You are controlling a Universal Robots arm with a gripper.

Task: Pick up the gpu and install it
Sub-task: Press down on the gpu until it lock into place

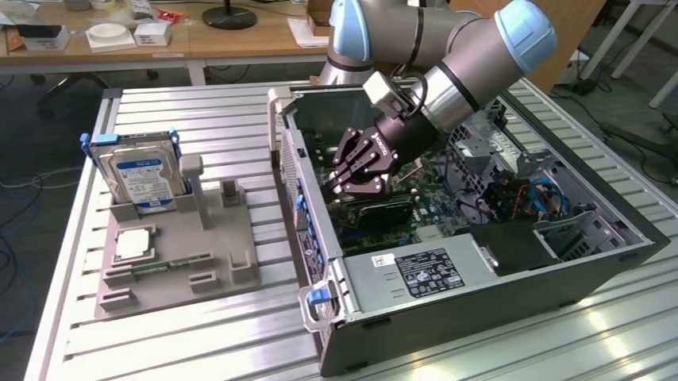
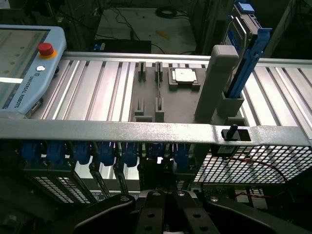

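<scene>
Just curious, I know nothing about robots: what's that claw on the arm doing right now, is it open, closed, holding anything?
Tool: inside the computer case; open or closed cannot be told.

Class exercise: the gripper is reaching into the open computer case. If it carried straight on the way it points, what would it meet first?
Most likely the gpu, the dark card lying directly below the gripper on the motherboard. Depth is hard to judge, so whether they touch is unclear.

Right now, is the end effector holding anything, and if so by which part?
It cannot be told. The end effector is down inside the open computer case, just above a dark card on the motherboard; contact is hidden.
</scene>
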